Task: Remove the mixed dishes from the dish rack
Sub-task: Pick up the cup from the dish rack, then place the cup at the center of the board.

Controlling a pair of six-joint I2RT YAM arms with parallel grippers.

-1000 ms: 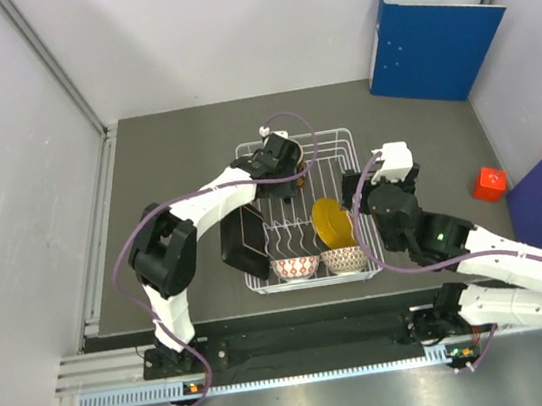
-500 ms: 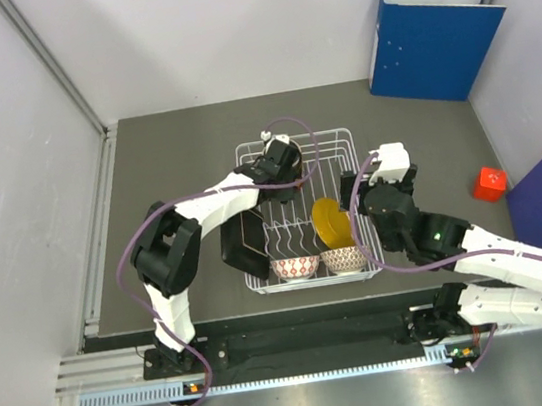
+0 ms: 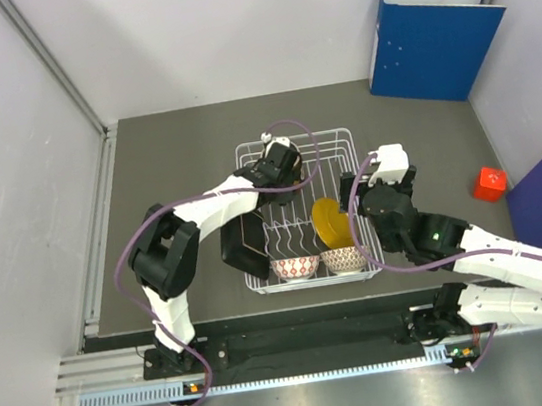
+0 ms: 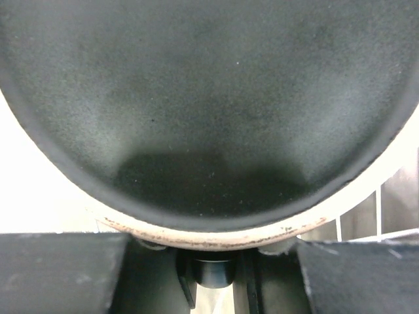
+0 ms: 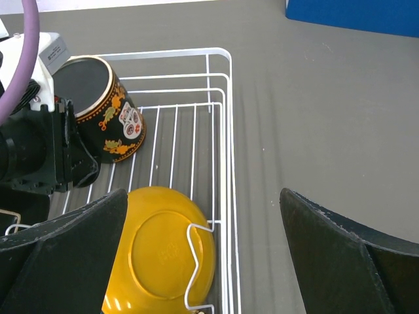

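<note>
The white wire dish rack (image 3: pixel 342 136) stands mid-table. My left gripper (image 3: pixel 279 161) is over its far part, shut on a dark mug with an orange-red floral pattern (image 5: pixel 105 104), which tilts on the wires. In the left wrist view the mug's dark base (image 4: pixel 209 98) fills the frame and its pale rim lies across my left gripper (image 4: pixel 213 265). The yellow plate (image 3: pixel 332 222) leans on the prongs. The black square plate (image 3: pixel 243 239) leans at the rack's left side. Two patterned bowls (image 3: pixel 295 266) (image 3: pixel 344 259) sit at the near end. My right gripper (image 3: pixel 355 191) is open above the plate (image 5: pixel 163 248) and the rack's right rim (image 5: pixel 222 85).
A blue binder (image 3: pixel 435 39) stands at the far right corner and shows in the right wrist view (image 5: pixel 353 13). A small red cube (image 3: pixel 490 182) lies at the right. Grey walls close in the left and back sides.
My left gripper has closed on the mug. The right arm has barely moved.
</note>
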